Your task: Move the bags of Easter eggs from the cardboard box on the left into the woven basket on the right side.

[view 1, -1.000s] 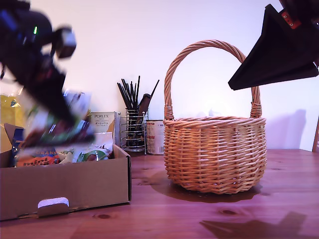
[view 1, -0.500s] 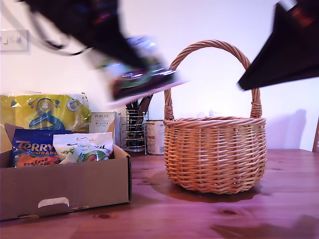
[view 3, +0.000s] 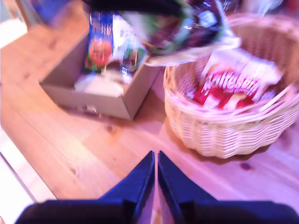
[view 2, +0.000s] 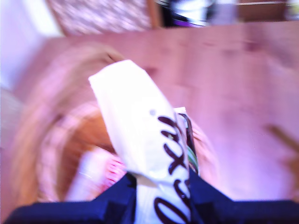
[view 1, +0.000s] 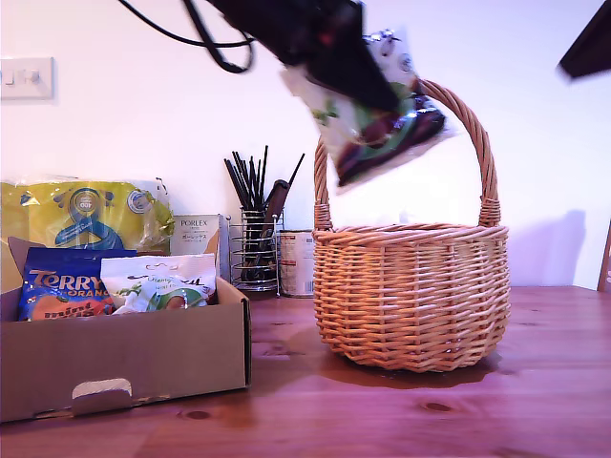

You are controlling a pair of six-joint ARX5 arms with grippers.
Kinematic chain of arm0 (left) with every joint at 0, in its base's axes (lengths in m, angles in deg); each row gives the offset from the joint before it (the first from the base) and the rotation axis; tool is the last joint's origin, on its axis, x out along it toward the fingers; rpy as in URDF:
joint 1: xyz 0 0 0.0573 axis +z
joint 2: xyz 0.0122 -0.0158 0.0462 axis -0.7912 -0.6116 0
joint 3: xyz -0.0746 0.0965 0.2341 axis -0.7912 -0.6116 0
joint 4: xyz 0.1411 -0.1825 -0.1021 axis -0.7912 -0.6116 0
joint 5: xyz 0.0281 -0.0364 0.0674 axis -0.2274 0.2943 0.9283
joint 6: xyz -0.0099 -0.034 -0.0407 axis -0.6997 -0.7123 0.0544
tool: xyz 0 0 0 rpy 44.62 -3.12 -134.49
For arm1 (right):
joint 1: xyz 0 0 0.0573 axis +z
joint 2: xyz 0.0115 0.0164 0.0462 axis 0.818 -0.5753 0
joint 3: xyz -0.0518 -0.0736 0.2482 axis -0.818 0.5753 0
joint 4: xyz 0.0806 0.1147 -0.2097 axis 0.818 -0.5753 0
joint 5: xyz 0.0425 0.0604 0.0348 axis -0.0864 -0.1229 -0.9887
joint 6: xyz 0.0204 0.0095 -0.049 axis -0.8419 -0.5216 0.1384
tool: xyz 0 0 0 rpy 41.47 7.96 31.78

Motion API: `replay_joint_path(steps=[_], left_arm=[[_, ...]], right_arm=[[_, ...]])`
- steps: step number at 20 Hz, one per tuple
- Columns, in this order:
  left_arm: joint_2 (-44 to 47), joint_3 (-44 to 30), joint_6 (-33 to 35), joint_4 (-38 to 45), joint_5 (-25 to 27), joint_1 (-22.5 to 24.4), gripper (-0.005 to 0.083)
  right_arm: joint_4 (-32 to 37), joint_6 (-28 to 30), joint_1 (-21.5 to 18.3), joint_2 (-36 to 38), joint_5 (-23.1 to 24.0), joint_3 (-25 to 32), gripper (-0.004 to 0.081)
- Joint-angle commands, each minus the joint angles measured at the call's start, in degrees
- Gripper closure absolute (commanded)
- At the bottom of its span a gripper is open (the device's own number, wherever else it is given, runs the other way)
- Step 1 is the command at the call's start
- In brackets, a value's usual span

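Note:
My first gripper (view 1: pixel 374 93) is shut on a white-and-green Galaxy bag (view 1: pixel 377 114), held tilted in the air just above the woven basket (view 1: pixel 410 296) and in front of its handle. In the first wrist view, which is blurred, the bag (view 2: pixel 140 130) sticks out from between the fingers over the basket (view 2: pixel 42 154). A red-and-white Maltesers bag (view 3: pixel 229 84) lies inside the basket (view 3: pixel 219 135). The cardboard box (view 1: pixel 124 353) at the exterior view's left holds a Terry's bag (view 1: pixel 62 286) and another Galaxy bag (view 1: pixel 162 281). My second gripper (view 3: pixel 156 161) is shut and empty, high above the table.
Behind the box stand a yellow-and-blue plastic pack (view 1: pixel 86 215), a white Porlex carton (view 1: pixel 196 234), a wire utensil holder (view 1: pixel 253 243) with black sticks and a tin (view 1: pixel 298 262). The second arm (view 1: pixel 587 48) shows at the exterior view's upper right corner.
My first gripper has carried the Galaxy bag up out of the box and rightward to above the basket. The second arm has pulled back toward the exterior view's upper right corner.

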Motion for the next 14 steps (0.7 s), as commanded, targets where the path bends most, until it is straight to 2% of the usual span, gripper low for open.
replay_joint_path(steps=[1,6,12,13,14], left_arm=[[-4.6,-0.2,0.2,3.5,1.1,-0.5,0.0734],[-9.1,-0.2,0.1,8.8,1.7,-1.5,0.0732],[-10.3,-0.2,-4.0,8.9,0.8,-1.8,0.0729],[-10.4,-0.2,-4.0,8.8,0.8,-1.9,0.0699],[-10.4,-0.2,-4.0,9.0,0.8,-2.1,0.0619]], right_arm=[[-0.5,0.0,-0.5,0.3,0.3,-0.3,0.0782],[-2.5,0.2,-0.7,0.8,0.3,-0.4,0.0782],[-2.9,1.0,-0.7,0.8,0.3,-0.4,0.0782],[-2.8,1.3,-0.7,0.8,0.3,-0.4,0.0782],[-2.9,1.3,-0.7,0.8,0.3,-0.4,0.0782]])
